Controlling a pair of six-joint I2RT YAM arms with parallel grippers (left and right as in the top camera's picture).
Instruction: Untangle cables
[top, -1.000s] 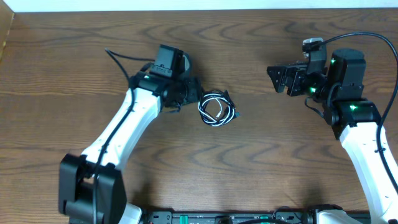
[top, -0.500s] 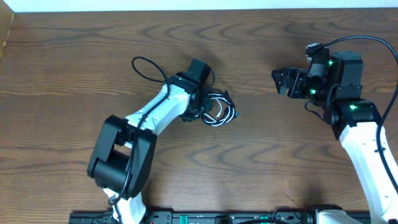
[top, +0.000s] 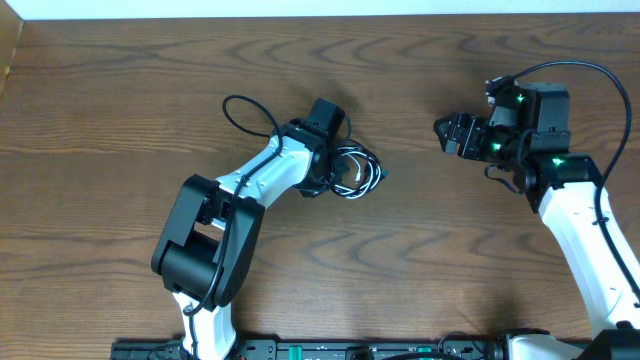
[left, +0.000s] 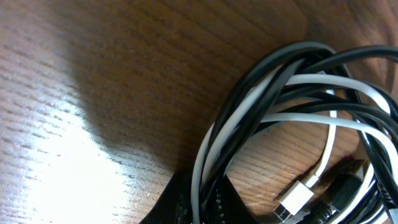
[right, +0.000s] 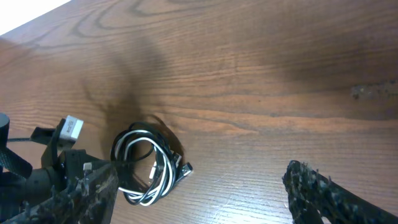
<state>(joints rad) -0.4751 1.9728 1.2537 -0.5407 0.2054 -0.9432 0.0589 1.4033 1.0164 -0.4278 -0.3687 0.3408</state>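
The white and black cables (top: 356, 172) lie coiled together in one small bundle on the wooden table, just right of centre. My left gripper (top: 328, 176) is at the bundle's left edge. In the left wrist view its jaws (left: 199, 208) are shut on several white and black strands of the cables (left: 292, 106), and a white plug (left: 296, 199) lies beside them. My right gripper (top: 446, 133) hovers open to the right of the bundle, apart from it. The right wrist view shows the cables (right: 146, 169) on the table beyond its spread fingers (right: 323, 193), with nothing between them.
The left arm's own thick black wire (top: 245, 112) loops over the table behind it. The right arm's wire (top: 590, 72) arcs near the right edge. A pale wall strip (top: 320, 8) borders the table's far side.
My left gripper has moved right to the cable bundle and closed on its strands. The right gripper has stayed open and shifted only slightly.
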